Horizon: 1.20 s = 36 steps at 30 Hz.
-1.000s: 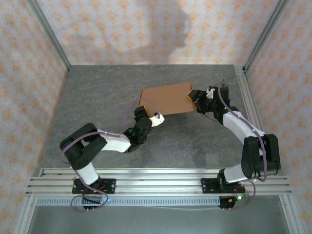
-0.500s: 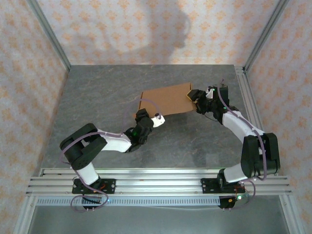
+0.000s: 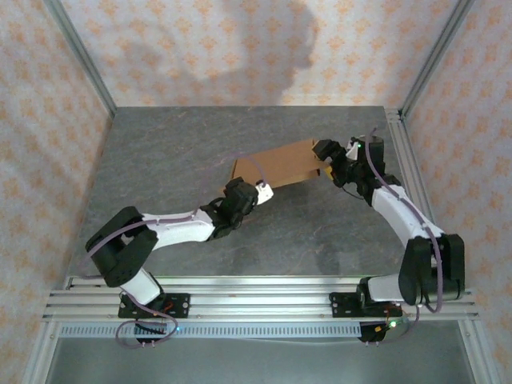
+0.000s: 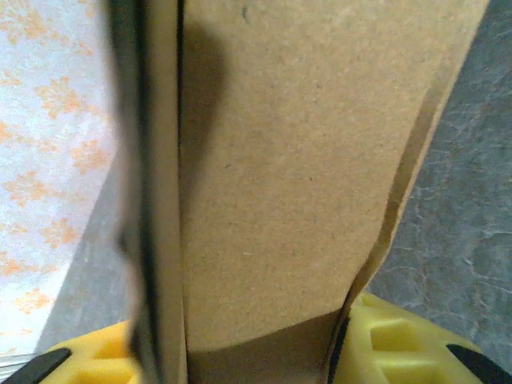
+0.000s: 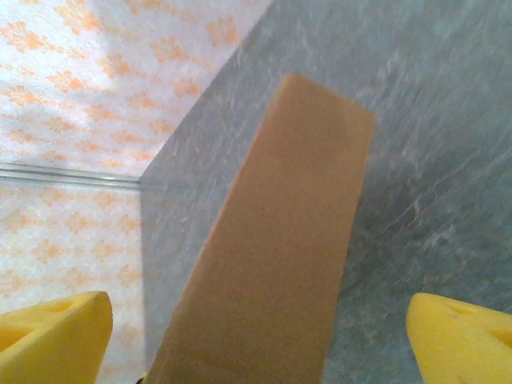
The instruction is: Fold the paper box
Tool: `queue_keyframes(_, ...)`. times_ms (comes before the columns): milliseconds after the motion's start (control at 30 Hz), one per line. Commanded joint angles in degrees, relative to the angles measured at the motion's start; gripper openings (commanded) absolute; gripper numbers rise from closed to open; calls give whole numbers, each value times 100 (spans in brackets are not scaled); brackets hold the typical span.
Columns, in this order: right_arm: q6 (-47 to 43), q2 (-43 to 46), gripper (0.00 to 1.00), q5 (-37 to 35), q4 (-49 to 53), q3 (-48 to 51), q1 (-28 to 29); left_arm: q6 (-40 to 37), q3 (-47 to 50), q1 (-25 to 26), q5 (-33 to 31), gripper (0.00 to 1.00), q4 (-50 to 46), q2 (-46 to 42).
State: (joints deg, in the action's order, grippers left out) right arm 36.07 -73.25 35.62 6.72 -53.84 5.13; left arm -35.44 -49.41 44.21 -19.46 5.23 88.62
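Tabletop [image 3: 160, 152] grey marbled w/ paper box [image 3: 282, 164]; walls [image 3: 200, 48] floral

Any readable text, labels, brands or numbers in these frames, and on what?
None legible.
The paper box is plain brown cardboard, no print.
The walls carry an orange floral pattern, no letters.
The yellow fingers bear no markings.

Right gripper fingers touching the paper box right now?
Apart. Right wrist view: right gripper wide open, a clear gap between each yellow finger and the paper box.
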Motion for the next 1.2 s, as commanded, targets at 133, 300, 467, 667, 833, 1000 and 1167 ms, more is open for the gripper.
queue_keyframes(133, -1742, 777, 94, -1177, 1092, -408, -41, 597, -699, -263, 1030, 35, -2401, -255)
queue_keyframes(300, -2946, 1321, 93, -626, 741, -210, -44, 634, -1240, -545, 1888, 35, -3826, -374)
queue_keyframes(467, -4204, 1505, 90, 97, 863, -347, -5, 612, -1638, -600, 2532, 35, -4641, -503)
queue_keyframes(667, -6811, 1605, 90, 377, 2376, -880, 516, 775, -2244, -597, 3036, 34, -5643, -482)
queue_keyframes(833, -7782, 1359, 87, 292, 3375, -1331, 642, 735, -2662, -621, 2967, 34, -6351, -65)
queue_keyframes(1000, -8227, 1050, 82, 108, 3816, -1644, 683, 732, -3032, -691, 2935, 34, -6832, 345)
queue_keyframes(1167, -8615, 713, 73, -39, 4073, -1887, 682, 672, -3279, -807, 3045, 33, -7122, 477)
